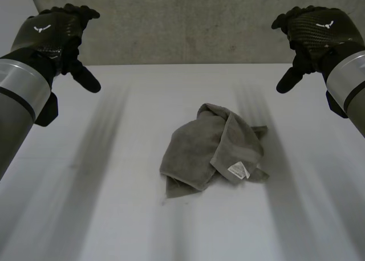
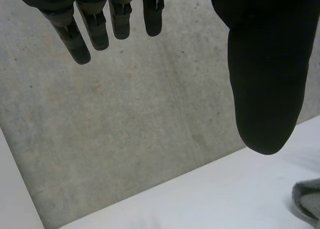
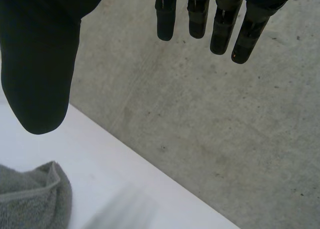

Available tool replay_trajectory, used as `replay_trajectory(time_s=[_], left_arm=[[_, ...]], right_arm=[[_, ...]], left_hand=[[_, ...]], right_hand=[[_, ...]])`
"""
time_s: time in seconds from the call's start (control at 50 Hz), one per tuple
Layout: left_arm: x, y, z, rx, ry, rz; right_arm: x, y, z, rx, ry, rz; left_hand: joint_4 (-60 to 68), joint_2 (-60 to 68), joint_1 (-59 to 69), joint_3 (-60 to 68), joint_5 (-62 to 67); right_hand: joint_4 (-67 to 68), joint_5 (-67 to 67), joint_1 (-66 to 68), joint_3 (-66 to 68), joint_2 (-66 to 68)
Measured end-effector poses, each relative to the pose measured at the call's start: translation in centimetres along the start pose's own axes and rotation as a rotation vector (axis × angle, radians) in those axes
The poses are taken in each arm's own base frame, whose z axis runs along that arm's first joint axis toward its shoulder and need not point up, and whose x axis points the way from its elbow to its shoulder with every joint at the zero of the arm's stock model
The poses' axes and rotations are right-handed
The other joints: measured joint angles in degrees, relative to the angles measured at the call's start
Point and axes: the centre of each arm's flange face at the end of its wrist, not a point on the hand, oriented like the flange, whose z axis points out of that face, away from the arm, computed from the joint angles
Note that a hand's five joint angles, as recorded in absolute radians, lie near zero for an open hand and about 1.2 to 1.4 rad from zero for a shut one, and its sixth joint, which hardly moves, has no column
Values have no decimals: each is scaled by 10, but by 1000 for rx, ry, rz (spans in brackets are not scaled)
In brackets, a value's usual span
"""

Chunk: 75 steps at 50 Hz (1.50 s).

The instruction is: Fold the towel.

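Observation:
A grey towel lies crumpled in a heap at the middle of the white table, a white label showing on its near right side. My left hand hovers high at the far left, well away from the towel, open with straight fingers and nothing in it. My right hand hovers high at the far right, likewise open and empty, its fingers straight. The towel lies between the two hands, clear of both thumbs.
A grey concrete wall rises behind the table's far edge.

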Motion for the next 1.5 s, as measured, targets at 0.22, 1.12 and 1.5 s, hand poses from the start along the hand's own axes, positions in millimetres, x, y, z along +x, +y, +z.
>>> replay_trajectory(time_s=[0.22,1.12,1.5], left_arm=[[33,58,9,-171,111,17],[95,182,30,-222,261,26],[74,154,23,-202,307,7]], right_arm=[[-4,19,10,-62,-19,-205],[-79,131,27,11,-372,-388],[-48,63,37,77,-246,-140]], left_hand=[[62,62,62,62,44],[590,590,568,589,563],[217,217,216,218,201]], right_hand=[[0,0,0,0,0],[551,518,435,558,542],[551,522,434,558,542]])
